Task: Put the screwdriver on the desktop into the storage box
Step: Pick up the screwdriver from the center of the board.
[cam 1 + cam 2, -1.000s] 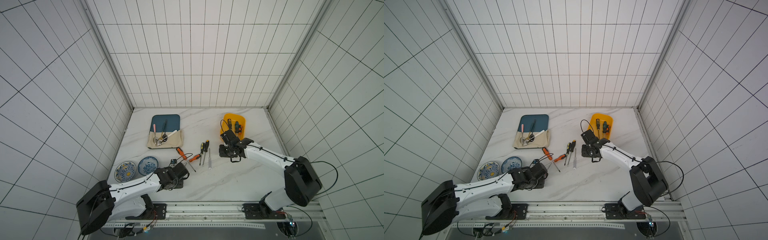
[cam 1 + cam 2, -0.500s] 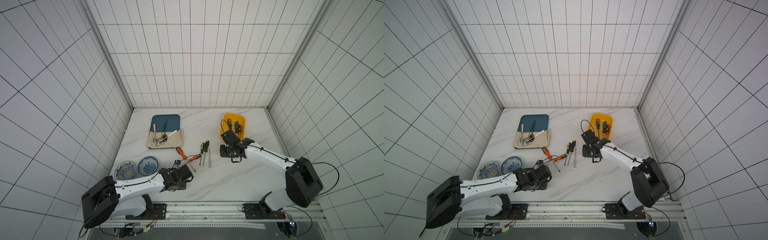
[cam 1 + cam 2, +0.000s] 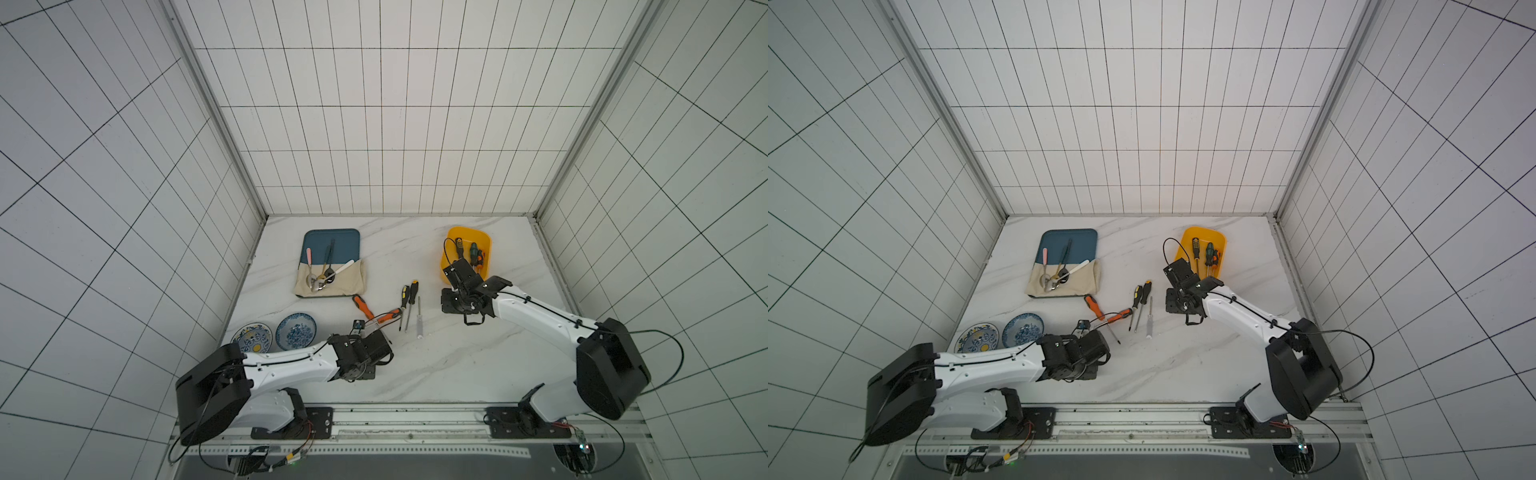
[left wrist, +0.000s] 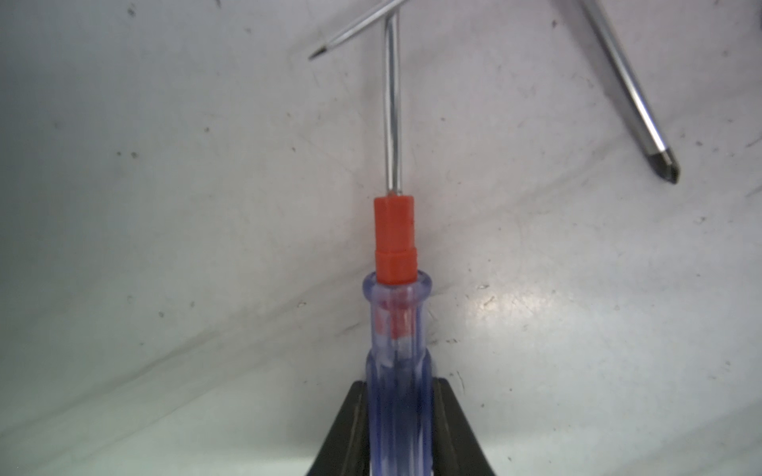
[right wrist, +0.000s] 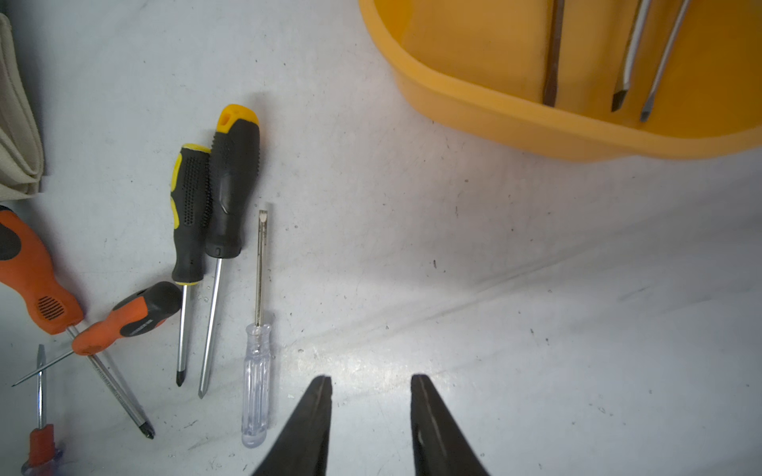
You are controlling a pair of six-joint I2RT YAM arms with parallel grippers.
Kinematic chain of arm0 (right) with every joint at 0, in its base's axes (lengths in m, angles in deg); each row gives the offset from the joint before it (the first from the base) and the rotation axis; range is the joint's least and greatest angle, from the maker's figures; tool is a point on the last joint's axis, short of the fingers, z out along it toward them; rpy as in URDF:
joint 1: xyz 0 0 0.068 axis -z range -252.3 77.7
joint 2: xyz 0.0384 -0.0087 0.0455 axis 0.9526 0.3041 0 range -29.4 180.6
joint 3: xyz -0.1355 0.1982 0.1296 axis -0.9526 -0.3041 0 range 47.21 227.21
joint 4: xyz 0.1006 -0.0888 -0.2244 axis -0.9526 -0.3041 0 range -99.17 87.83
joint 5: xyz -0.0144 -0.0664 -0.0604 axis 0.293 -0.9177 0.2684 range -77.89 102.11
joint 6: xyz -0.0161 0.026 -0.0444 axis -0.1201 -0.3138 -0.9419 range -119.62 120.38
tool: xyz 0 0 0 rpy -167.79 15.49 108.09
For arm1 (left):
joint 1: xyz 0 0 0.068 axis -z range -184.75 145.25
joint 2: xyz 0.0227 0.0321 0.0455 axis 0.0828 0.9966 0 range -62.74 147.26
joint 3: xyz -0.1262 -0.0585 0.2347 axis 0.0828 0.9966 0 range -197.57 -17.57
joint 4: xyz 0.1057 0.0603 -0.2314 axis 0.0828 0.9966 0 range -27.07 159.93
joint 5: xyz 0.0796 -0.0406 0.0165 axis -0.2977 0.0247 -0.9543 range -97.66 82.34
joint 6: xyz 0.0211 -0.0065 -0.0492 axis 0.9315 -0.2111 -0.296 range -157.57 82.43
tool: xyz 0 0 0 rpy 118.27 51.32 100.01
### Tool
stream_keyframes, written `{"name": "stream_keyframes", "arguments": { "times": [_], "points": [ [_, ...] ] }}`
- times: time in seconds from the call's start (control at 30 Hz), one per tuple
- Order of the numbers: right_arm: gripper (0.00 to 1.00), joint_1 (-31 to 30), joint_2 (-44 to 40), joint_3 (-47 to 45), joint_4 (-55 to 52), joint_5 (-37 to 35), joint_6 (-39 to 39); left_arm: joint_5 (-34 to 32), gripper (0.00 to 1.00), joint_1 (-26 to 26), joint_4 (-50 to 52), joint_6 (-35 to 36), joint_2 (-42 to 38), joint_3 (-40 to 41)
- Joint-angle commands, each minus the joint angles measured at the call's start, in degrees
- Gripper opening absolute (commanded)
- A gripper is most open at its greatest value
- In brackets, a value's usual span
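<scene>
White grey-veined marble-look desktop: one grip made

We note the left claw closed snug on a blue translucent-handled, red-collared screwdriver. Its shaft points straight out beyond the tips. Right claw is part open and empty. The yellow-orange plastic storage box lies ahead of it, apart.

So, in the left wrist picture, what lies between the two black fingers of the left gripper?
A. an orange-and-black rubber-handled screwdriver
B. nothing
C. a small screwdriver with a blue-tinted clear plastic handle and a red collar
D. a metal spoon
C: the left gripper has its black fingers against both sides of the small screwdriver with the blue-tinted clear plastic handle and red collar.
</scene>
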Motion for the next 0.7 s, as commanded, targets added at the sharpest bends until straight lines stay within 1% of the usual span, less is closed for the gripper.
{"name": "stream_keyframes", "arguments": {
  "times": [0.0,0.07,0.23,0.47,0.6,0.67],
  "points": [
    [0.36,-0.4,-1.3,1.1,-1.3,-1.9,-0.5,7.4,0.07,1.0,-0.9,-0.3,4.3,3.8],
    [0.36,-0.4,-1.0,1.2,-1.2,-1.7,-0.5,7.3,0.00,1.1,-0.2,-0.2,3.7,3.4],
    [0.38,-0.3,-1.5,1.3,-1.2,0.0,-0.6,6.0,0.00,1.1,2.8,0.0,-1.9,2.7],
    [0.45,0.2,-4.9,0.2,1.1,6.1,-0.5,2.8,0.00,1.1,7.9,1.3,-13.5,-1.5],
    [0.45,0.4,-6.5,0.2,1.9,8.4,0.1,0.6,0.00,0.6,7.0,2.8,-15.8,-4.0],
    [0.45,0.5,-6.8,0.0,2.5,9.4,0.3,1.3,0.00,-0.5,6.5,3.8,-15.6,-5.1]
  ]
}}
